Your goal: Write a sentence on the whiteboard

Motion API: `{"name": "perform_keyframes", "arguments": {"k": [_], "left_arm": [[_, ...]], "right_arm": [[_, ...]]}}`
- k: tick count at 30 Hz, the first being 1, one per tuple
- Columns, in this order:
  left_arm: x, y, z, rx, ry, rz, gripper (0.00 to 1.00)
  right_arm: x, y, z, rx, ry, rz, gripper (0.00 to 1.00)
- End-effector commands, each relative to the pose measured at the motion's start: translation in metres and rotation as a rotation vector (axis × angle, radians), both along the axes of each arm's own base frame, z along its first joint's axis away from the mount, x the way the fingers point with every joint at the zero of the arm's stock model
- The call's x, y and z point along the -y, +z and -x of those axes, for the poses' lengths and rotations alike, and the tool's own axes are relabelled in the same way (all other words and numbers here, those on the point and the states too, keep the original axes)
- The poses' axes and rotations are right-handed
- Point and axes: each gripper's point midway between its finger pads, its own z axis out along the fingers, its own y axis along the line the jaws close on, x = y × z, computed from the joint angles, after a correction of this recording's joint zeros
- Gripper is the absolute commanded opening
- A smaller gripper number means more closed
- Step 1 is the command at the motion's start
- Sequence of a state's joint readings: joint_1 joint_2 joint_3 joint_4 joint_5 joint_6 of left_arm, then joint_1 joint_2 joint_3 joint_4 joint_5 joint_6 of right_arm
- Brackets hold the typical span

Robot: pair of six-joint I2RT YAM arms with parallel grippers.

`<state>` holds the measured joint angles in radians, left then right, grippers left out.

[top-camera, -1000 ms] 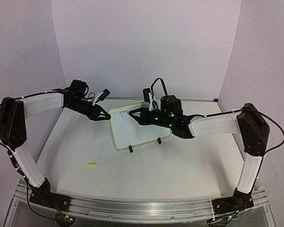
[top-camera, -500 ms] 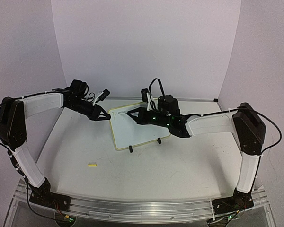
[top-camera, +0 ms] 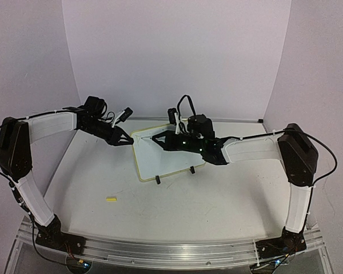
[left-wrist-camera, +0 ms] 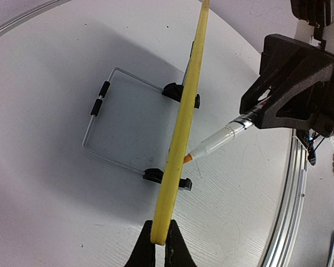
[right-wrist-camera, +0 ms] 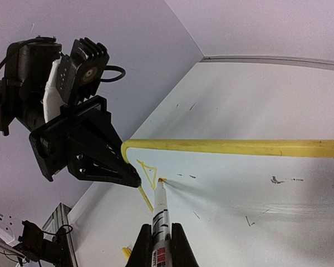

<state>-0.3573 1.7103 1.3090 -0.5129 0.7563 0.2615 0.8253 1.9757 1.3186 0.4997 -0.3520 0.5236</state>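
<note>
So over the last second the right arm slides a bit further toward the left jaws. The marker [right-wrist-camera: 160, 208] tip ends up right by the top corner of the whiteboard [top-camera: 166, 160] that the left jaws hold. The left arm doesn't budge at all. Best guess is it's lining up the start of a line, so the sentence [right-wrist-camera: 147, 172] is barely begun. All that shows is a small yellowish triangular stroke next to the tip, plus a few dark flecks further along the face.

Right jaws are clamped shut around the marker barrel. It sticks straight out ahead of them, with the tip touching or as good as touching the board face. Left jaws are pinched shut on the yellow rim at the board's corner, so the board runs away from them edge-on. It stands on its black feet [left-wrist-camera: 181, 94], with the wire stand [left-wrist-camera: 100, 119] on the side away from the marker. A little yellow cap-looking thing [top-camera: 111, 199] lies on the counter [top-camera: 188, 211], well apart from both jaws
</note>
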Motion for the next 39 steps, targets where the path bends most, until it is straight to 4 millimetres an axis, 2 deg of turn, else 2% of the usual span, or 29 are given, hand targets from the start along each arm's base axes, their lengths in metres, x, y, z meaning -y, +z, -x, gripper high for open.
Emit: {"name": "perform_keyframes", "arguments": {"k": [1,7,12,19,29,39], "left_arm": [[0.002,-0.007,0.003,0.008,-0.004,-0.063,0.00],[0.002,-0.007,0.003,0.008,-0.005,-0.063,0.00],[0.002,-0.008,0.003,0.007,-0.005,-0.063,0.00],[0.002,-0.007,0.003,0.007,-0.006,-0.063,0.00],[0.002,-0.007,0.004,0.008,-0.006,-0.062,0.00],[0.002,-0.005,0.004,0.013,-0.008,-0.061,0.00]], "right_arm": [[-0.002,-0.007,-0.004,-0.005,0.000,0.016,0.00],[0.003,-0.019,0.000,-0.028,0.000,0.036,0.00],[0.008,-0.019,0.000,-0.028,-0.019,0.046,0.00],[0.015,-0.011,-0.003,-0.012,-0.056,0.051,0.00],[0.022,0.013,-0.005,0.031,-0.090,0.038,0.00],[0.013,0.024,-0.008,0.047,-0.070,0.016,0.00]]}}
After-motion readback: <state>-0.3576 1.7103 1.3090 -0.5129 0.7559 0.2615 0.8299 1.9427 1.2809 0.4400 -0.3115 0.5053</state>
